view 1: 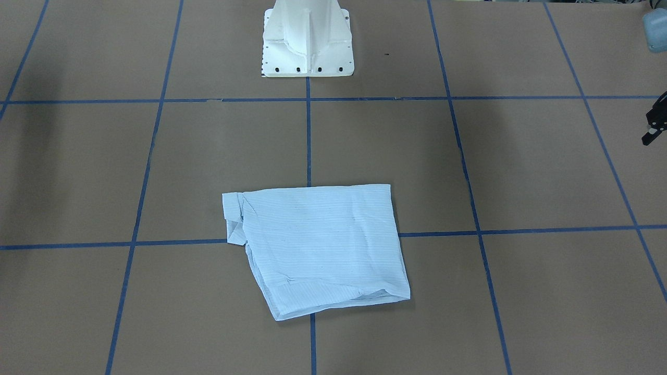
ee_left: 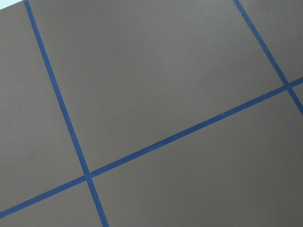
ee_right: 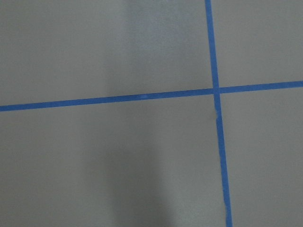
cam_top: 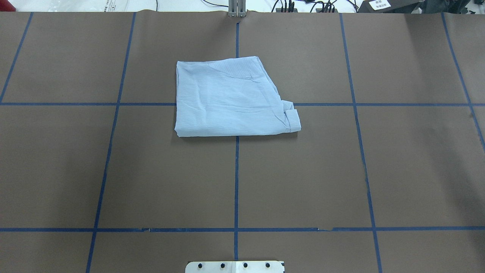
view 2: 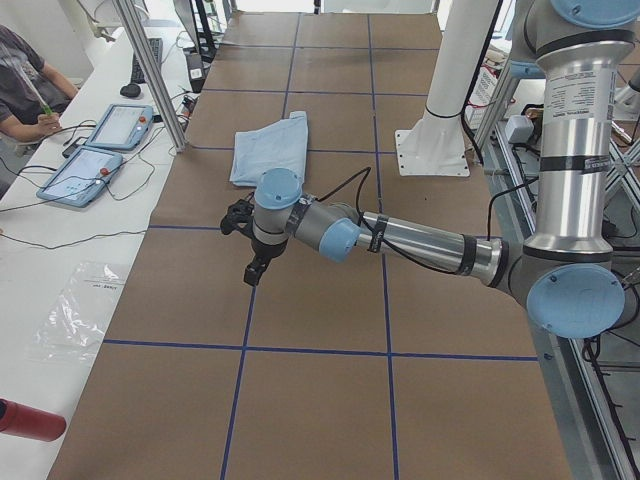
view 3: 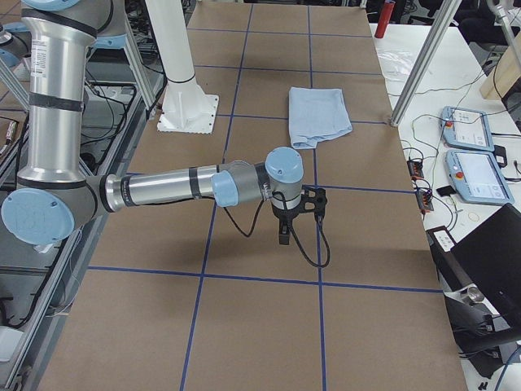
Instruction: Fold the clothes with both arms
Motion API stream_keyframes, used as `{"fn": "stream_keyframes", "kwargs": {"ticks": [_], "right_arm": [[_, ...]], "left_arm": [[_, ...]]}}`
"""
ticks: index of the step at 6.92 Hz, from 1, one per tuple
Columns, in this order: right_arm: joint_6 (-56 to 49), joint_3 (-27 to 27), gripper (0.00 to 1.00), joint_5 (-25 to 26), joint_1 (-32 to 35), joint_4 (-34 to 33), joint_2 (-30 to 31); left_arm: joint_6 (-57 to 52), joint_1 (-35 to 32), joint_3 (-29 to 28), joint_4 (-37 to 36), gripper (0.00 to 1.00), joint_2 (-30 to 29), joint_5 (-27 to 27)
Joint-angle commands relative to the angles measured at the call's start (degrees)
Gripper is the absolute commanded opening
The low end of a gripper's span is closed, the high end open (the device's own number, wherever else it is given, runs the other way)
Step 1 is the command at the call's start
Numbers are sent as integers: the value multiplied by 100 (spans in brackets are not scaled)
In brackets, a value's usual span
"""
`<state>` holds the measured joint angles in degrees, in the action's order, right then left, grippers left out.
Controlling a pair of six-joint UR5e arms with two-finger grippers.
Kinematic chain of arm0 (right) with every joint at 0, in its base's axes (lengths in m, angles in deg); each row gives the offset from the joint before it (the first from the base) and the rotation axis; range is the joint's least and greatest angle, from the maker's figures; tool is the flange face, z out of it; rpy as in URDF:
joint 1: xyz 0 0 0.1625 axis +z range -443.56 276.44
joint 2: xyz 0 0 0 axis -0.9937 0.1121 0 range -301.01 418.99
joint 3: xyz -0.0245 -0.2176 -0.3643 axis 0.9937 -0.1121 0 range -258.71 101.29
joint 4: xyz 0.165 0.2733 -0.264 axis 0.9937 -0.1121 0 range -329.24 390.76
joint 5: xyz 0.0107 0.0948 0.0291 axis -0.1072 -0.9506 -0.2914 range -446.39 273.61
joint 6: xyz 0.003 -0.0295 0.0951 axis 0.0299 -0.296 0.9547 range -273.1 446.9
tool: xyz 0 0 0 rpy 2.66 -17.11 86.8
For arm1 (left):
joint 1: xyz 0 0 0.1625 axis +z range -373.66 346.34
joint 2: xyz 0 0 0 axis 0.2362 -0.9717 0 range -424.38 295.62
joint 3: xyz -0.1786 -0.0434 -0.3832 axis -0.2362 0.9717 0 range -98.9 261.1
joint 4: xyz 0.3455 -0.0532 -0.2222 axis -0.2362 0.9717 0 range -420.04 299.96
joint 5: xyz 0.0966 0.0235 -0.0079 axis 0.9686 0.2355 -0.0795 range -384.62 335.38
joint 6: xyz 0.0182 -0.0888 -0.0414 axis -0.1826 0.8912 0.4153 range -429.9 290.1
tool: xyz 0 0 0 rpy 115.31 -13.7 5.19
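The desk (cam_top: pixel 75 170), brown and marked off in squares by blue tape lines (ee_left: pixel 85 175), has wide bare room on every side of the shirt, and in the overhead view nothing stands between the cloth and the desk's far edge at 12 o'clock. The left arm (view 2: pixel 420 240) reaches out low over the desk's left end, and the right arm (view 3: pixel 163 189) does the same over the right end. Both are well apart from the shirt (cam_top: pixel 227 102). It lies folded flat into a rough rectangle at 12 o'clock from the white pedestal base (view 1: pixel 307 47), across the centre tape line. Its long axis runs 9 to 3 o'clock in the overhead view, and a small turned-back flap sits at its 4 o'clock corner. The front-facing view puts that flap at 10 o'clock and shows loose layered hems along the near edge. The overhead view shows neither arm. The side views show both, and only a sliver of the left pincer (view 1: pixel 655 125) enters the front-facing view at 3 o'clock. The left pincer hangs pointing down above bare paper, touching nothing. From that sliver and the side view I cannot tell whether its fingers are apart or together. The right pincer (view 3: pixel 282 230) also points down over bare desk, and its state cannot be told either. Both wrist views show only paper and a tape crossing.
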<state>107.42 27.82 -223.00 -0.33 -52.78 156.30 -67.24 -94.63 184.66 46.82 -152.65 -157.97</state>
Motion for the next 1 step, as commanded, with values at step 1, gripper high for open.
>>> {"fn": "stream_keyframes", "kwargs": {"ticks": [1], "right_arm": [[-4,34,100,-112,0,30,8]], "left_arm": [[-2,2,24,-8,100,-59,19]]}}
